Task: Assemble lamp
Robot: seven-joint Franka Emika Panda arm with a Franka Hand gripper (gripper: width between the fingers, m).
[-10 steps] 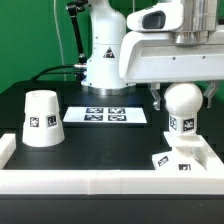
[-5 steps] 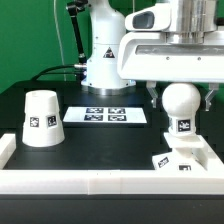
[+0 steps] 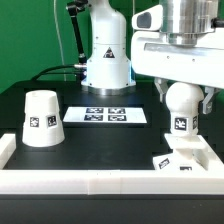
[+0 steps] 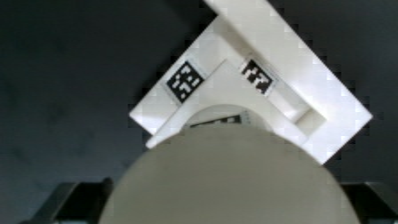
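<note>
Pincer (image 3: pixel 182 101) tight on bulb (image 3: pixel 181 112); shade (image 3: pixel 41 118) exterior-only

Exterior view faced the arm (image 3: pixel 105 50) across the table (image 3: pixel 110 140). Wrist view looked down, close; both caught bulb (image 3: pixel 181 98), base (image 3: pixel 184 159).

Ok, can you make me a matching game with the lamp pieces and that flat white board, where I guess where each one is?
Things:
1. shade
2. bulb
3. base
4. marker board

Places:
a. lying flat between the shade and the bulb
b. between the fingers of the gripper
c. standing alone at the exterior view's left
d. low down, right under the bulb

Pairs: 1-c, 2-b, 3-d, 4-a
</note>
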